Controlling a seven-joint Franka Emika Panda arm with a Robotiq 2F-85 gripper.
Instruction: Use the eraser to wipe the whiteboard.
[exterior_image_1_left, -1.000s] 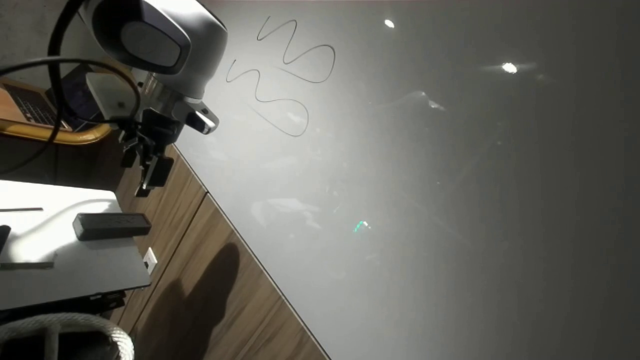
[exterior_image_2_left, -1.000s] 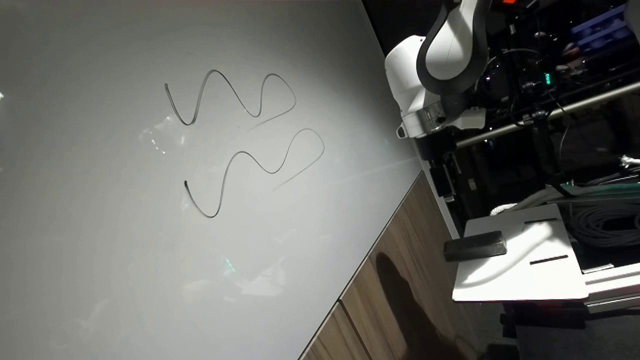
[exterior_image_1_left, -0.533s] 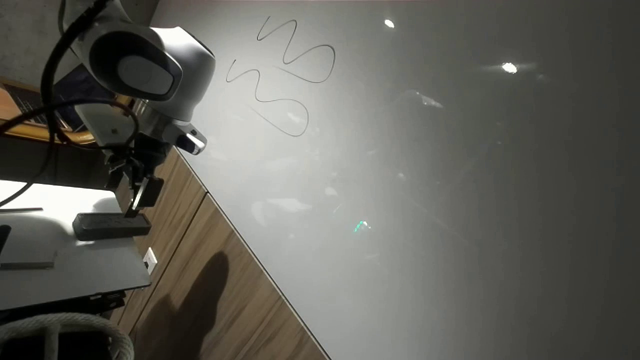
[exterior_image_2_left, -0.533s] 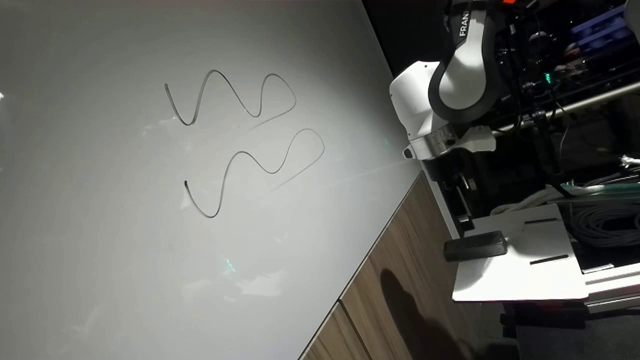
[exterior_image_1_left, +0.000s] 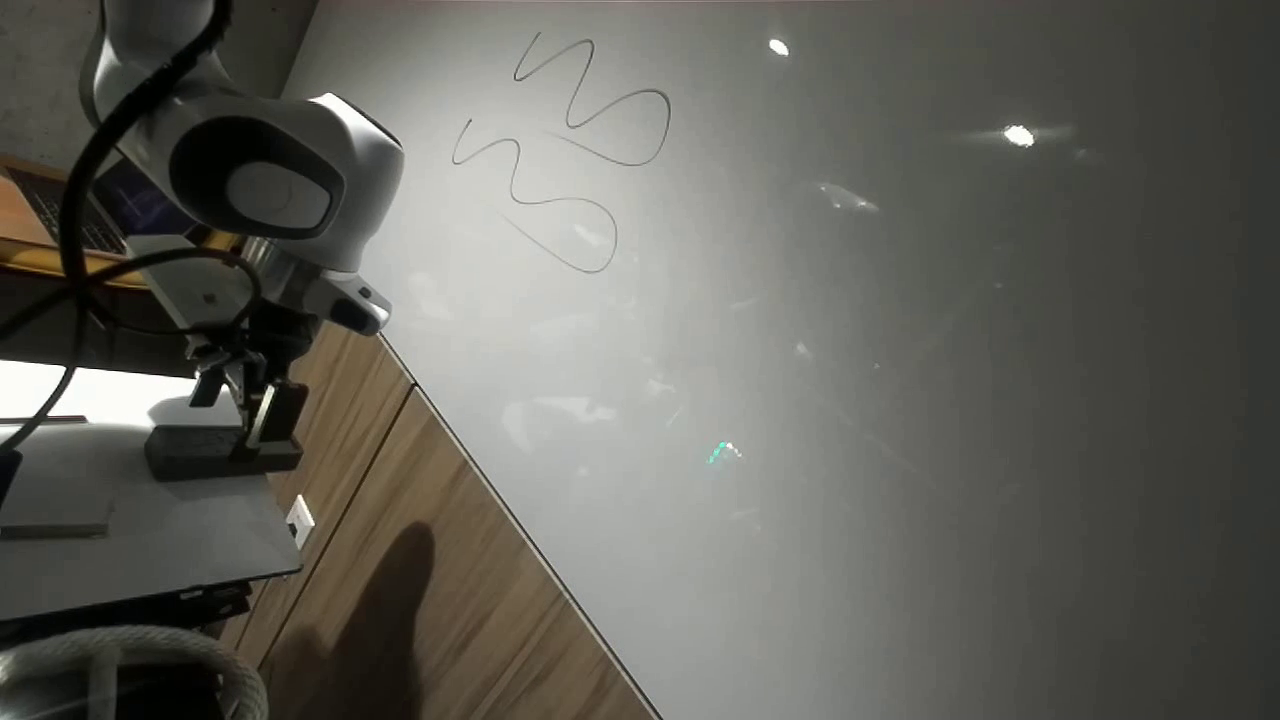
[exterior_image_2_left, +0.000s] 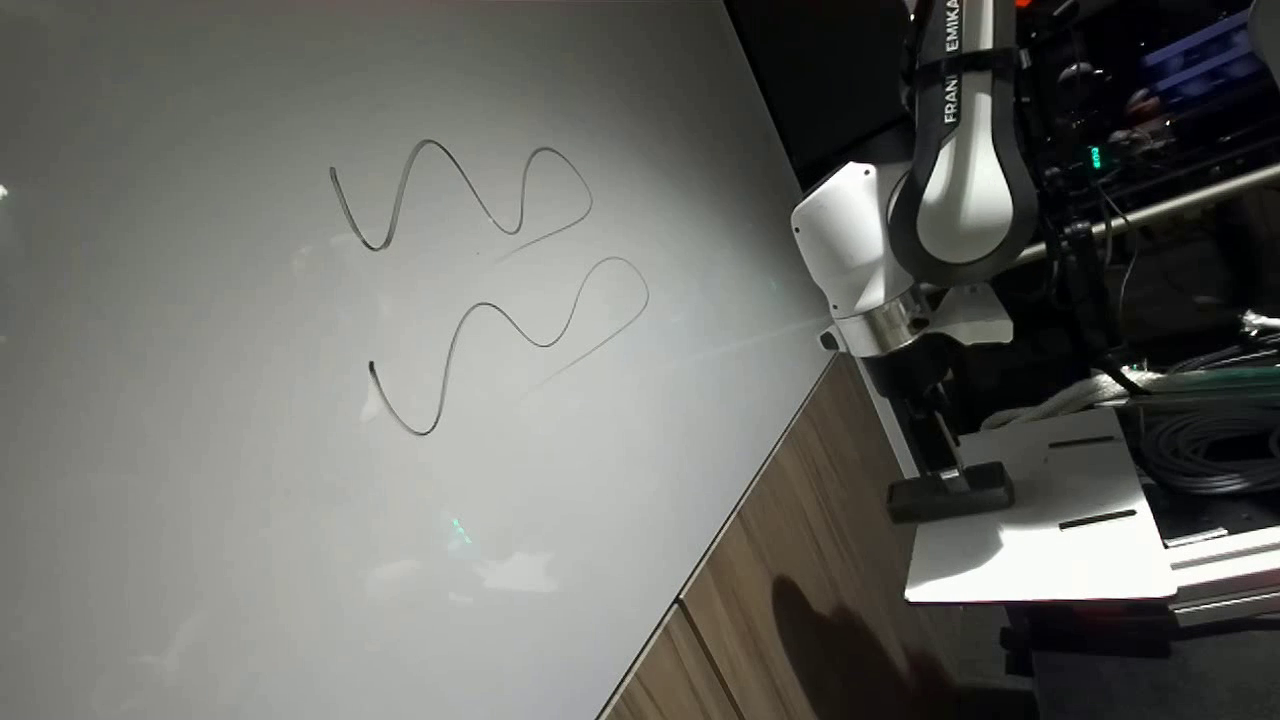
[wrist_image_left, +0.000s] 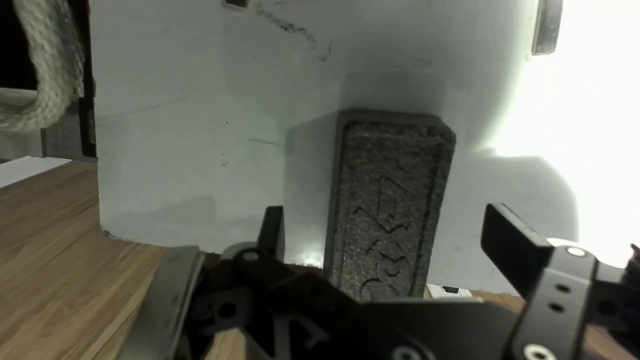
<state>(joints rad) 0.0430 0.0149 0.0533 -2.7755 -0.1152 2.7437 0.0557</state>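
Lighting's super uneven here. In both exterior views the whiteboard (exterior_image_1_left: 800, 330) goes from pale to murky grey, with a tiny green glint (exterior_image_1_left: 722, 452), plus two hard white glare spots (exterior_image_1_left: 1018, 135) in an exterior view. A big dark shadow (exterior_image_2_left: 830, 640) falls across the wood panel (exterior_image_2_left: 720, 630). In the wrist view the white platform (wrist_image_left: 170, 165) is totally blown out on the right, shade sits along the left side of the eraser (wrist_image_left: 390, 175), and the near parts of the gripper (wrist_image_left: 392, 230) look kinda blurry.

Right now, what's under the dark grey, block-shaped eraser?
A flat white panel, with one end of the eraser overhanging its edge. The covered surface directly beneath can't be seen.
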